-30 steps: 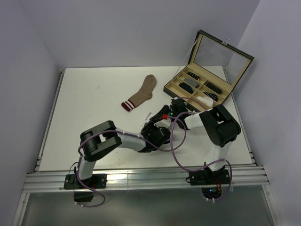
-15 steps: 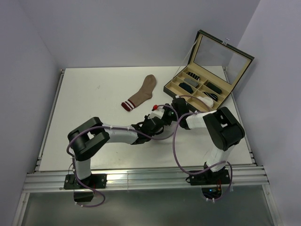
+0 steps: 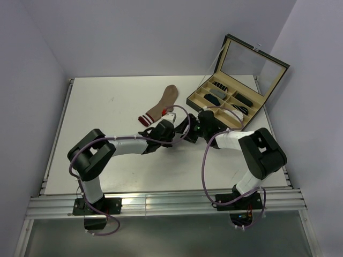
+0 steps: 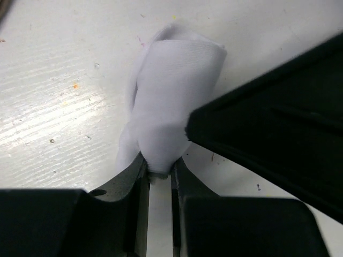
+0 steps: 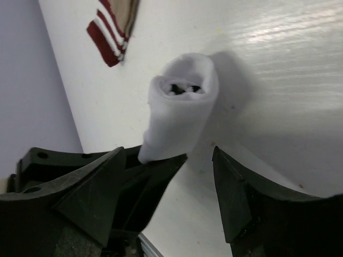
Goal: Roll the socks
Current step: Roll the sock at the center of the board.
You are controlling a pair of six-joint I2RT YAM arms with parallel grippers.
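**Mid-counter: left pincer clamps white sock roll, right pincer wide**

At mid-counter, both arms meet, tips close together, just in front of the box (image 3: 195, 101). Left pincer (image 4: 159, 168) is narrow, nipping one end of the white sock (image 4: 172, 96). The fabric is squeezed between its two fingers (image 4: 135, 176).

White sock is rolled into a short fat tube. The open end faces the right wrist camera, with layers showing inside. It casts a shadow on the counter (image 3: 96, 118); cannot tell if it rests there or hangs just above.

Right pincer (image 5: 169, 160) is wide, one finger on each side of the roll with clear gaps, so it grips nothing. In the left wrist view one of its black fingers crosses right beside the roll, seemingly against the fabric.

The roll is mostly hidden under the pincers in the top view.

Tan sock (image 3: 165, 100) lies flat on the counter just behind the arms and apart from the roll. Its toe points to the back and its red-and-white striped cuff (image 3: 145, 119) to the near left, close by the left arm's wrist.

Box sits at the back right of the counter with its lid (image 3: 252, 59) propped open. Its compartments hold small dark rolls (image 3: 242, 100).
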